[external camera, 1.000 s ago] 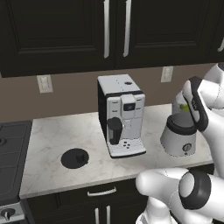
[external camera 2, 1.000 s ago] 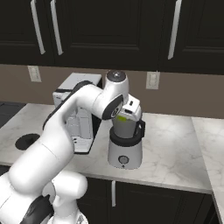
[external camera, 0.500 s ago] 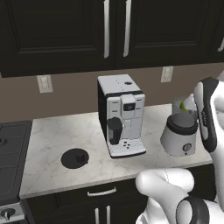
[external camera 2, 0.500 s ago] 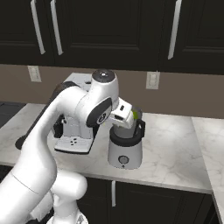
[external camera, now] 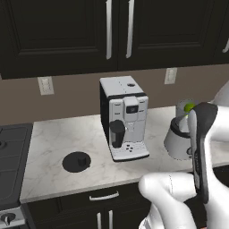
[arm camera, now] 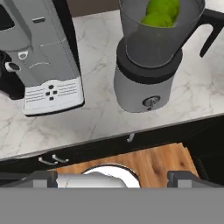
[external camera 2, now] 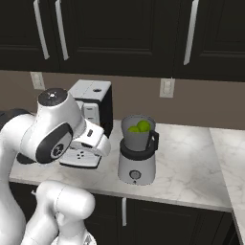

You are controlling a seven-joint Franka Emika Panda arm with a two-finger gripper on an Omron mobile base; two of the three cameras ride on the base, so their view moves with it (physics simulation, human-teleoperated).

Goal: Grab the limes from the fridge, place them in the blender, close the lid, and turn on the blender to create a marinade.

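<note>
Black lid [external camera: 76, 161]: one flat disc with a raised knob, lying on the marble counter [external camera: 58, 143] at the far left, well apart from the blender; seen in the left base view.
Stove edge [external camera: 11, 161]: at the left end of the counter in the left base view.
Coffee machine [external camera: 125, 118]: one, white and boxy, standing between the lid and the blender; the hand view shows its front buttons and drip tray close up.
Blender [external camera 2: 138, 149]: one, on the counter right of the coffee machine, jar uncovered, black handle to the right, round knob facing the near edge.
Limes [external camera 2: 139, 127]: two yellow-green fruits inside the jar in the right base view, perhaps more beneath, since the smoky jar wall hides the lower part; the left base view gives just a green spot at the rim.
Wall outlets [external camera 2: 167, 87]: two in each base view, on the brown wall under the dark cabinets.
Gripper [arm camera: 113, 179]: jaws wide apart with nothing between them, held above counter height in front of the coffee machine and blender, tilted down toward the counter's near edge.
</note>
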